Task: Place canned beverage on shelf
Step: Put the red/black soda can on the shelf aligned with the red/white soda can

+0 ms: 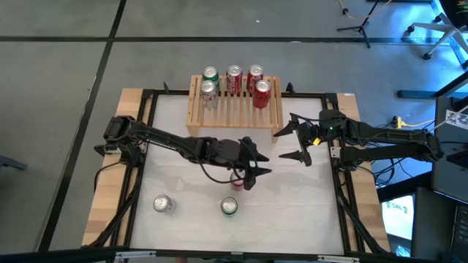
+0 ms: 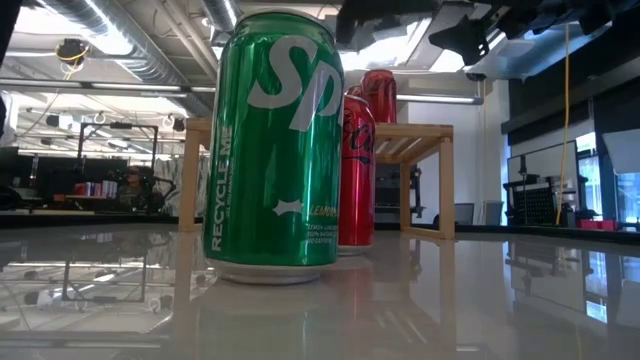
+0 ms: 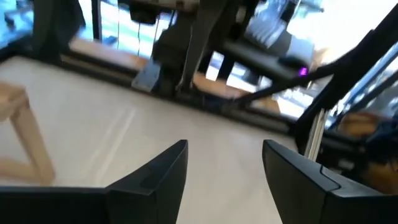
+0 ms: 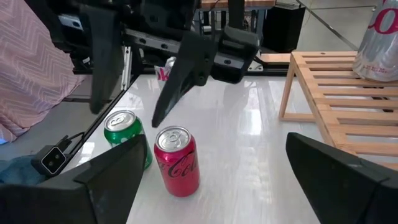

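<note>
Hovering over the middle of the table [image 1: 292, 212], my left gripper [image 1: 252, 169] hangs well above a red can [image 4: 178, 160] that stands upright on the white surface; its fingers [image 3: 160, 177] are parted and nothing sits between them, so the can stands free.

Item, shelf [image 1: 234, 109]: light slatted wood on solid legs, at the far middle of the table. On it stand five cans: a green can [image 1: 210, 74] and two red cans [image 1: 244, 79] along the far edge, a silver can [image 1: 209, 94] nearer at the left, and one more red one [image 1: 262, 93] nearer at the right.

Item, loose cans on the table: the red can under my left claw; a green-and-white can [image 1: 229, 207] just nearer than it, which fills the low view with its green side; a silver-topped can [image 1: 161, 204] well off to the near left, its label too small for me to read from above.

Item, my right gripper [image 1: 298, 141]: waiting near the right end of the shelf, fingers spread wide and empty, facing the two centre cans across the table.

Item, background: dark floor beyond the table, and a camera stand [image 1: 362, 25] at the far right.
</note>
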### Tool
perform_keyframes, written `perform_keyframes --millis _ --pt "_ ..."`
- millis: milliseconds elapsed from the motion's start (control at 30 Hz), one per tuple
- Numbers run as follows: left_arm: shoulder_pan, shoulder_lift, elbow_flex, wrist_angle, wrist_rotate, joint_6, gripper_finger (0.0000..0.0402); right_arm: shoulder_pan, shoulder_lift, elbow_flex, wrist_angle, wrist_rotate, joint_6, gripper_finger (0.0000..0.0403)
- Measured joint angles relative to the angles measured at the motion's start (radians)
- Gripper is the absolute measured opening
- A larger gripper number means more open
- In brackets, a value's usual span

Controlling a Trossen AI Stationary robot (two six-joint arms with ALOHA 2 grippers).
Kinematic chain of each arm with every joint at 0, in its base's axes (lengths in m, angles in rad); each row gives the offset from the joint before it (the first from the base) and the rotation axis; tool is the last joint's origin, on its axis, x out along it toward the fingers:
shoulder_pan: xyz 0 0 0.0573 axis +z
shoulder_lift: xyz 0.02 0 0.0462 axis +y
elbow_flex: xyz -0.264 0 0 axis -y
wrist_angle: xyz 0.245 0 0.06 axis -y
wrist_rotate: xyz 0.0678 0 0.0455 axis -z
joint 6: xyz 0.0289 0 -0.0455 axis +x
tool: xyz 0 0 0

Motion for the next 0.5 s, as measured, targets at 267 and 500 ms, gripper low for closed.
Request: perform_keyframes --millis 267,500 --pt "-0.002 0.000 0.000 -0.114 0.005 0.000 0.0199 0.000 0.000 0.000 0.000 0.000 0.000 0.0379" --pt "0.000 0.000 0.000 -0.143 0.005 0.000 0.0198 0.000 0.000 0.000 -0.003 0.000 0.000 0.0379"
